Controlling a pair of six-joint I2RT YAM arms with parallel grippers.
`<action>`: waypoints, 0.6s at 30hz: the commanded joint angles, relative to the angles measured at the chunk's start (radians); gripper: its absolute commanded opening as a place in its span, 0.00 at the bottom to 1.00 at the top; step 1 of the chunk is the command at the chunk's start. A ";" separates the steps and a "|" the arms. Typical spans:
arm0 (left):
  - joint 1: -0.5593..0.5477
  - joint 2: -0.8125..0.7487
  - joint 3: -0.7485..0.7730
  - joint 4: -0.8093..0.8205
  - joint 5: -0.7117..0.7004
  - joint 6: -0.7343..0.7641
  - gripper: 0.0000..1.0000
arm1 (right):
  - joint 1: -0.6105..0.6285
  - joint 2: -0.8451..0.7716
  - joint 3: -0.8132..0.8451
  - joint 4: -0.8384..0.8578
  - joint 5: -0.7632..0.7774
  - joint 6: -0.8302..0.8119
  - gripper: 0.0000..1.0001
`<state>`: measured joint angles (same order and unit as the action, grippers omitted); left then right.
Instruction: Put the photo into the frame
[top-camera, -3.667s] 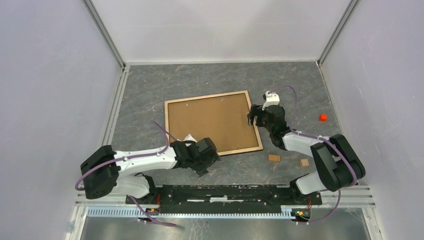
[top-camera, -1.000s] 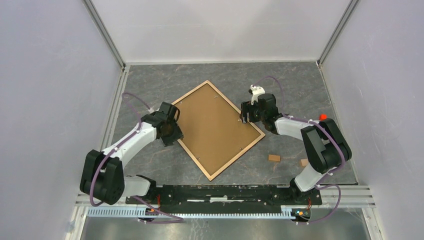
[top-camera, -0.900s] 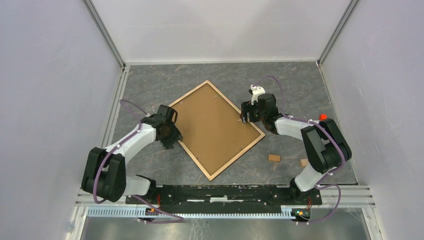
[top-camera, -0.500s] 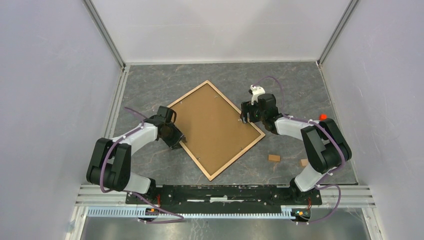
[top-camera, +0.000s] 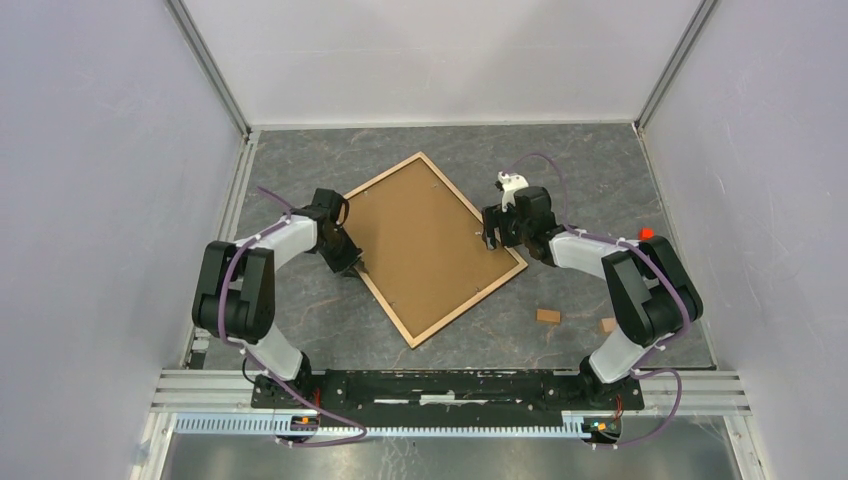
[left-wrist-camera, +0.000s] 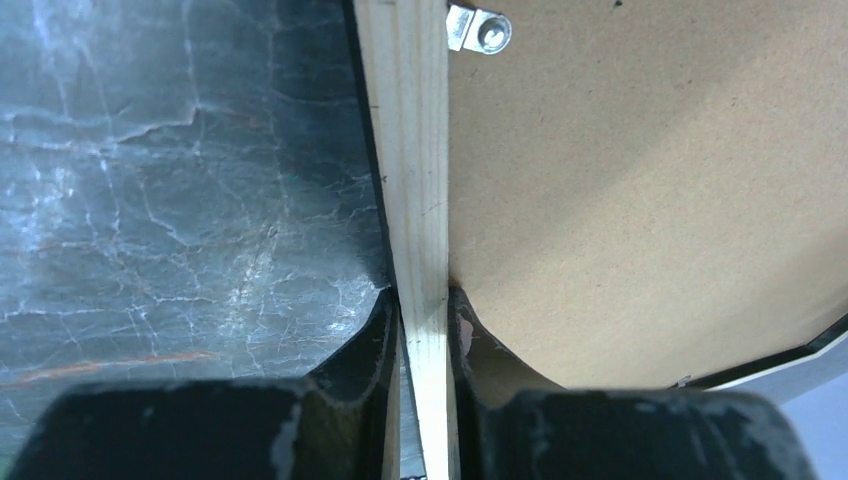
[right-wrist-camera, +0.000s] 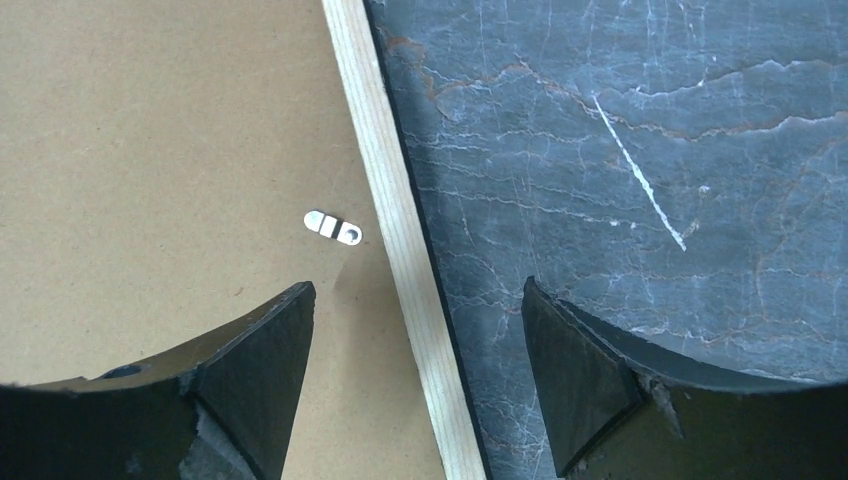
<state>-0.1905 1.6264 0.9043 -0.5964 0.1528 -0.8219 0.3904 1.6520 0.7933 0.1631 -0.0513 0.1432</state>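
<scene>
Frame lay back-up at centre of the top view, turned diamond-wise on the grey marbled table, with the brown backing board showing. Left gripper pinched its left rim. Right gripper stood spread astride its right rim. Table surface showed around all four corners. Two wooden blocks lay at lower right.

We are seeing a metal clip lying on the backing board just ahead of the right gripper. Two wooden blocks and a red cube are sitting well to its right.
</scene>
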 joint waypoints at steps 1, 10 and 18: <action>0.022 0.094 0.028 0.026 -0.064 0.150 0.11 | 0.004 0.003 0.052 -0.010 -0.022 -0.036 0.82; 0.028 0.102 0.018 0.044 -0.035 0.169 0.07 | 0.009 0.051 0.092 -0.004 0.045 -0.039 0.78; 0.028 0.099 0.033 0.030 -0.026 0.176 0.02 | 0.042 0.163 0.220 -0.102 0.079 -0.036 0.74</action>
<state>-0.1646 1.6775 0.9527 -0.6220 0.2096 -0.7391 0.4129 1.7786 0.9367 0.1085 -0.0132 0.1150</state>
